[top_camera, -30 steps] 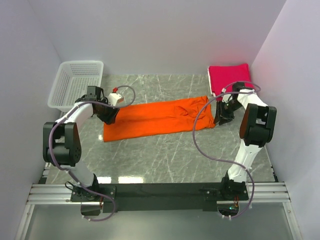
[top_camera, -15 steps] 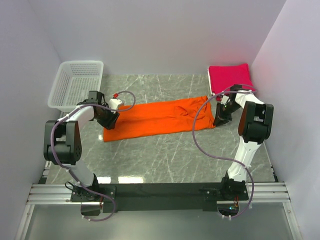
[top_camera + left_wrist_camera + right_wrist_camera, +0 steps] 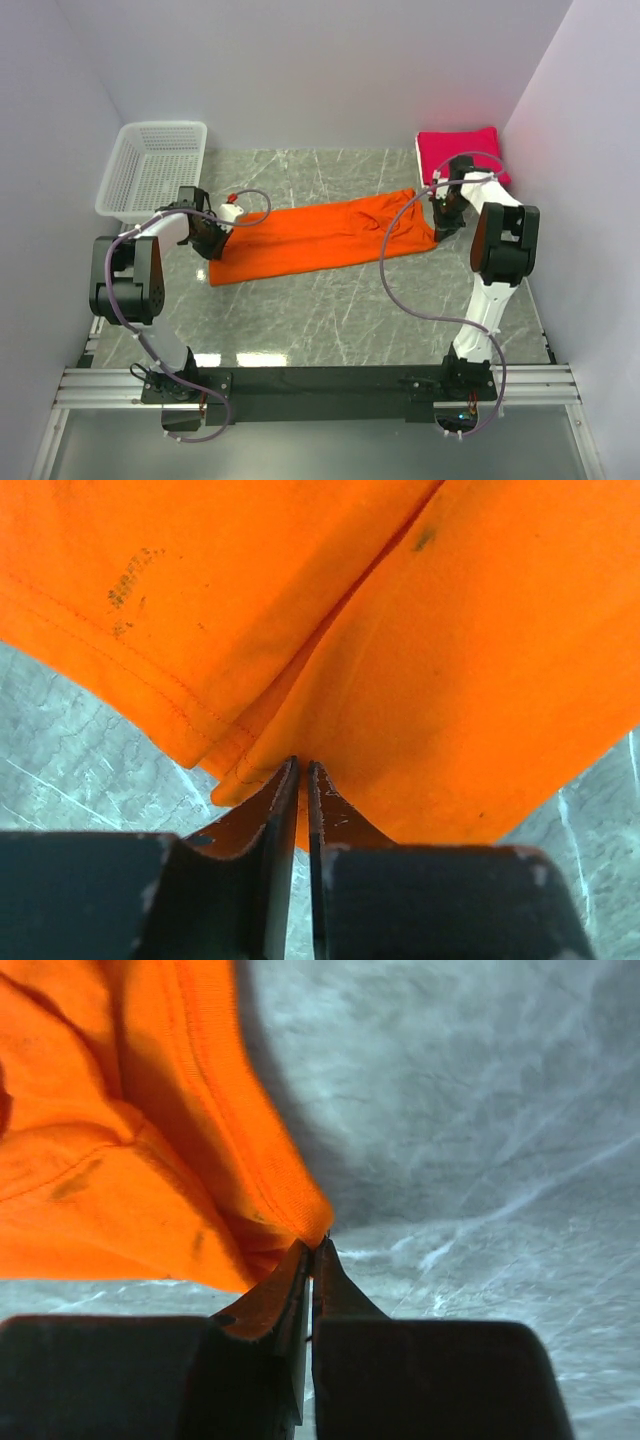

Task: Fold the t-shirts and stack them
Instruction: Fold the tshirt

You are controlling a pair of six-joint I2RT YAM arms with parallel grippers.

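The orange t-shirt (image 3: 325, 234) lies folded lengthwise in a long band across the middle of the table. My left gripper (image 3: 212, 238) is at its left end, shut on the folded orange cloth (image 3: 420, 680). My right gripper (image 3: 443, 212) is at its right end, shut on the orange hem (image 3: 250, 1140). The crimson-pink folded t-shirts (image 3: 458, 154) sit stacked at the back right, with a white layer at the stack's left edge.
A white plastic mesh basket (image 3: 153, 168) stands at the back left, just behind my left arm. White walls close in the table on the left, back and right. Purple cables loop over both arms.
My right gripper has moved back and slightly left, toward the pink stack, with the shirt's right end. My left gripper has shifted forward at the left end.
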